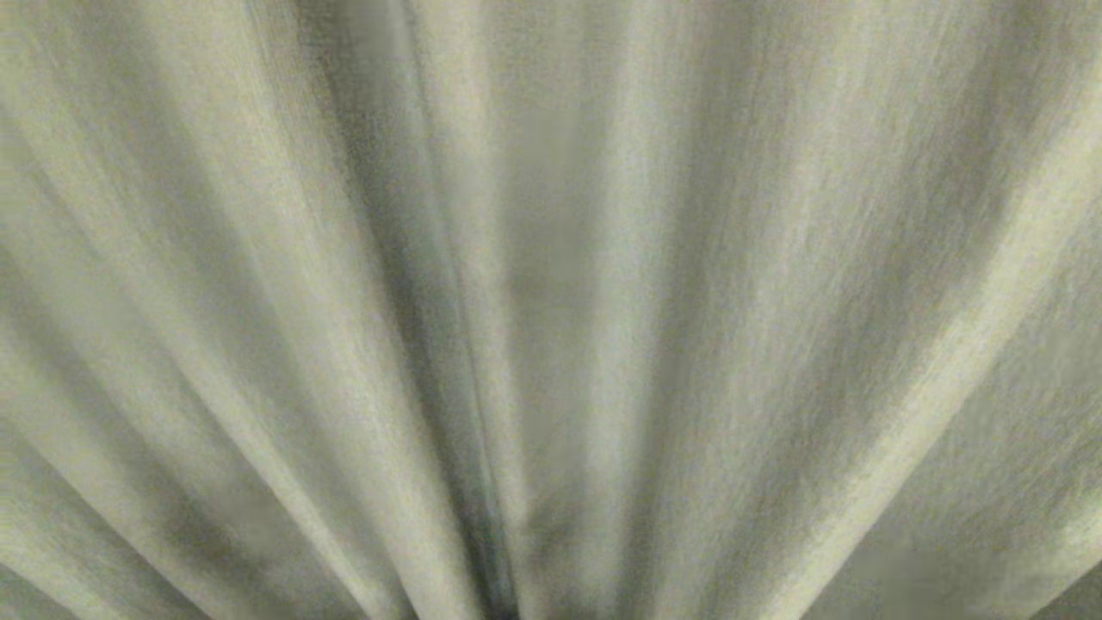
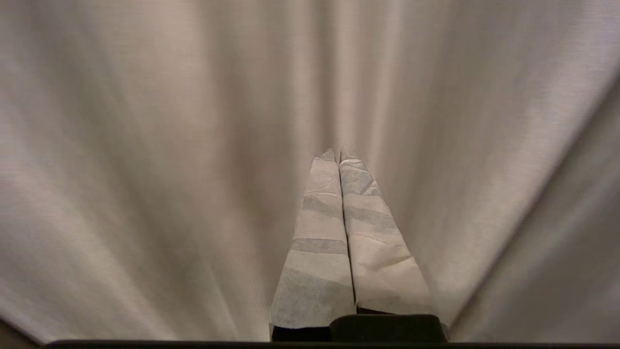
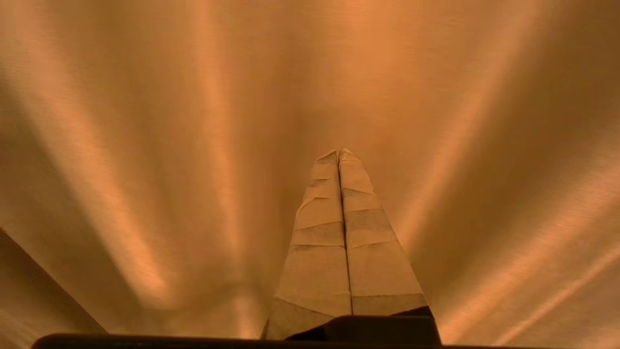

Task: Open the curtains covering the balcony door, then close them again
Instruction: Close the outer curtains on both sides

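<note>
The curtains [image 1: 654,310] fill the whole head view as cream-beige pleated cloth, very close to the camera. A dark vertical fold or seam runs down near the middle. No arm shows in the head view. In the left wrist view my left gripper [image 2: 338,155] is shut, its tape-wrapped fingers pressed together with nothing between them, pointing at the curtains [image 2: 145,145] just ahead. In the right wrist view my right gripper [image 3: 338,152] is shut and empty too, facing the curtains [image 3: 145,121]. The balcony door is hidden behind the cloth.
</note>
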Tool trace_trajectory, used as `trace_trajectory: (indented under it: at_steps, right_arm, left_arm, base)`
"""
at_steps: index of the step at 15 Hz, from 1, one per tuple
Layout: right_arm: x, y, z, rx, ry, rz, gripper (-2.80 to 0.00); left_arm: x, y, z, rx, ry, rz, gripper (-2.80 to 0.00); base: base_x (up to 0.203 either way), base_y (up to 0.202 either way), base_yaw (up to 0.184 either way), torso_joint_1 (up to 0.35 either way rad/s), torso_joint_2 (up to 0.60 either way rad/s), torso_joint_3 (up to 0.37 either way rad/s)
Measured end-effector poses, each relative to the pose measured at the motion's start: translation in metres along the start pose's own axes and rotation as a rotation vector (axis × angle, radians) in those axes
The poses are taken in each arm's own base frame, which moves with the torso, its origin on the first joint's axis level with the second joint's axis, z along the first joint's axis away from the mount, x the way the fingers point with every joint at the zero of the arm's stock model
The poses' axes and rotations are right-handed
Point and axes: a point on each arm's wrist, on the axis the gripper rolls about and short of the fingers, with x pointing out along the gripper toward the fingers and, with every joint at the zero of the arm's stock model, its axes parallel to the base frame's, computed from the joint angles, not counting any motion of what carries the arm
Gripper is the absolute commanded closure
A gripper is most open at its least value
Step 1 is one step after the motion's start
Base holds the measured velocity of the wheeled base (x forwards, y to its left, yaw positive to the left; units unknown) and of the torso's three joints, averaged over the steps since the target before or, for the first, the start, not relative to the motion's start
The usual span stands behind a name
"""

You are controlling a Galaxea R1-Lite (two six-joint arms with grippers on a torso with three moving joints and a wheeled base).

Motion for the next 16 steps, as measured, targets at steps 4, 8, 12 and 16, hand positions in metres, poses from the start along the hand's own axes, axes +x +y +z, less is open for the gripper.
trace_trajectory:
  at_steps: [4, 8, 12, 16]
  right_arm:
    - [0.0000, 0.0000, 0.0000, 0.001, 0.000, 0.000, 0.00]
    - [0.0000, 0.0000, 0.0000, 0.000, 0.000, 0.000, 0.00]
    - [0.0000, 0.0000, 0.0000, 0.001, 0.000, 0.000, 0.00]
    - [0.0000, 0.0000, -0.0001, 0.000, 0.001, 0.000, 0.00]
  left_arm:
    - [0.0000, 0.0000, 0.0000, -0.001, 0.000, 0.000, 0.00]
    - [0.0000, 0.0000, 0.0000, -0.002, 0.000, 0.000, 0.00]
    - [-0.0001, 0.0000, 0.0000, -0.003, -0.001, 0.000, 0.00]
    - [-0.0001, 0.0000, 0.0000, -0.008, -0.002, 0.000, 0.00]
  base:
    - [0.000, 0.000, 0.000, 0.000, 0.00, 0.000]
    - [0.000, 0.000, 0.000, 0.000, 0.00, 0.000]
    - [0.000, 0.000, 0.000, 0.000, 0.00, 0.000]
    - [0.000, 0.000, 0.000, 0.000, 0.00, 0.000]
